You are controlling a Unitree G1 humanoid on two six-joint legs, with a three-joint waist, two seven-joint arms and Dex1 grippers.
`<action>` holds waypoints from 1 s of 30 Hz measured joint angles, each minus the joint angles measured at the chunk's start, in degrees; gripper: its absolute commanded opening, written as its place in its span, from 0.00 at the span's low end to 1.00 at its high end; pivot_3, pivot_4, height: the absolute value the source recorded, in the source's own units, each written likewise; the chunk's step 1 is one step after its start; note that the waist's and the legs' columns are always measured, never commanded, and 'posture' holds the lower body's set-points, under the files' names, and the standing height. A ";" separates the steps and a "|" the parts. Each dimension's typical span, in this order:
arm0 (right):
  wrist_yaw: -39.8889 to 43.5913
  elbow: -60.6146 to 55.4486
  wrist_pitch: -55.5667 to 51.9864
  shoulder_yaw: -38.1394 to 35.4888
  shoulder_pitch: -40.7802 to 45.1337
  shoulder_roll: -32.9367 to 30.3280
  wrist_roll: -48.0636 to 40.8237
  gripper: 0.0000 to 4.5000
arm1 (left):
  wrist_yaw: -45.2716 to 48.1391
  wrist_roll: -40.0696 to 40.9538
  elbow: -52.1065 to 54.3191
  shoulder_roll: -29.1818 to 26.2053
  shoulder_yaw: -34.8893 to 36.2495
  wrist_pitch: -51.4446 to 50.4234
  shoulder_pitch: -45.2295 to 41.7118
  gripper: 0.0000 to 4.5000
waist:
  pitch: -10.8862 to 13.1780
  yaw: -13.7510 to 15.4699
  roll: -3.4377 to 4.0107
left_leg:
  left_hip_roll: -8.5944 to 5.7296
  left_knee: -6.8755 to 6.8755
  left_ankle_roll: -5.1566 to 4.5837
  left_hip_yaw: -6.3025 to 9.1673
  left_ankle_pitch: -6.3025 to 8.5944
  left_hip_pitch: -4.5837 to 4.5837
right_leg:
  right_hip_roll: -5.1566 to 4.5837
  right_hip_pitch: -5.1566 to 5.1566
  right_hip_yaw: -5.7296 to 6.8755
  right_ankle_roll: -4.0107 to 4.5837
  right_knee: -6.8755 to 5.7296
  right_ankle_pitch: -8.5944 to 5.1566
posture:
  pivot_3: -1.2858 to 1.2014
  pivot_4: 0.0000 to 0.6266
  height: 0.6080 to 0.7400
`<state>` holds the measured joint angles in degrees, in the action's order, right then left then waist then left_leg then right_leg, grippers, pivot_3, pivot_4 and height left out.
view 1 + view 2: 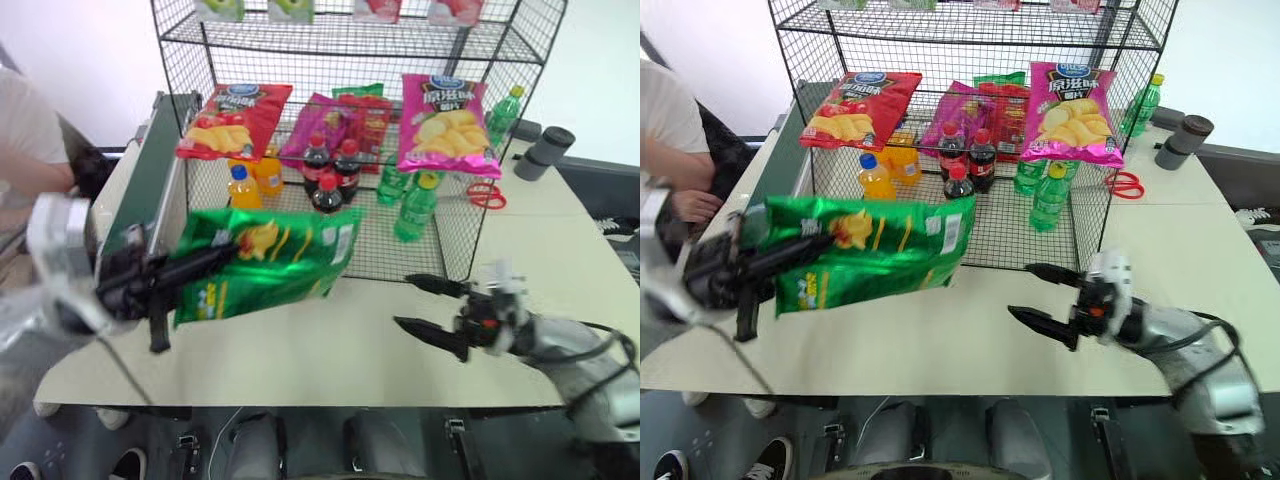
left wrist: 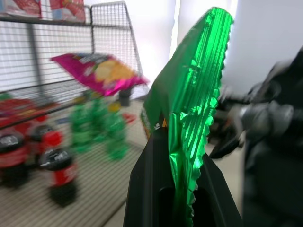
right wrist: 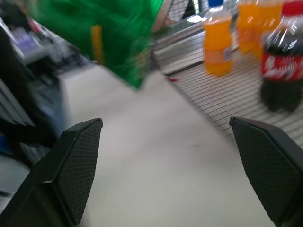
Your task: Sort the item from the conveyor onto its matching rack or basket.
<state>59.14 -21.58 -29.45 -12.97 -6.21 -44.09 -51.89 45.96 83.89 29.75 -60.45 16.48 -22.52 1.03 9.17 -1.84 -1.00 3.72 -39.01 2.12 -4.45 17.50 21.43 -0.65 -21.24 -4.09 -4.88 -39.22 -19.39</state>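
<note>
The left tool (image 1: 205, 262) is pinching one green crisp bag (image 1: 275, 262) by its edge, lifting it clear above the surface (image 1: 330, 340) before the wire rack (image 1: 330, 120). The right tool (image 1: 432, 310) is hovering spread wide, empty, over bare surface.

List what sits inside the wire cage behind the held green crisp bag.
Inside the rack: orange drink bottles, dark cola bottles and green bottles. The green crisp bag hides the cage's lower front left corner, so anything there is unseen.
</note>
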 measured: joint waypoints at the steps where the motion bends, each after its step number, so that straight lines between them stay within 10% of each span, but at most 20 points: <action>1: -0.18 -1.31 -3.93 -2.72 -1.34 -1.97 -4.78 1.00 | 1.46 2.08 -1.91 0.30 -2.36 -3.80 -3.77 0.03 | 0.05 -0.29 -0.03 | 0.00 0.05 -0.02 -0.04 0.01 -0.07 | 0.02 0.05 0.00 0.00 0.09 0.00 | 0.52 0.24 1.00; 12: -10.58 -8.31 -10.61 -8.17 -0.50 0.48 -17.29 1.00 | 9.71 6.79 -25.52 15.66 -15.51 -30.43 -31.31 0.03 | 0.31 -0.41 -0.38 | -0.11 0.03 -0.01 0.02 0.01 0.21 | 0.11 -0.18 -0.09 -0.09 0.12 -0.04 | 0.52 0.24 1.00; 30: -20.07 -12.08 -13.53 -0.34 6.72 5.97 -26.76 1.00 | 9.51 2.59 -29.83 26.11 -11.12 -40.65 -35.67 0.03 | 0.31 -0.51 -0.38 | -0.05 -0.09 0.04 0.07 -0.03 1.07 | 0.05 -1.00 -0.10 -0.17 0.00 -0.07 | 0.52 0.24 1.00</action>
<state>39.07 -33.66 -42.98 -13.31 0.51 -38.12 -78.65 55.47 86.48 -0.08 -34.34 5.36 -63.17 -34.64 9.48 -2.35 -1.38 3.67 -39.10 2.16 -4.37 17.47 22.50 -0.60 -22.24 -4.19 -5.04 -39.22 -19.46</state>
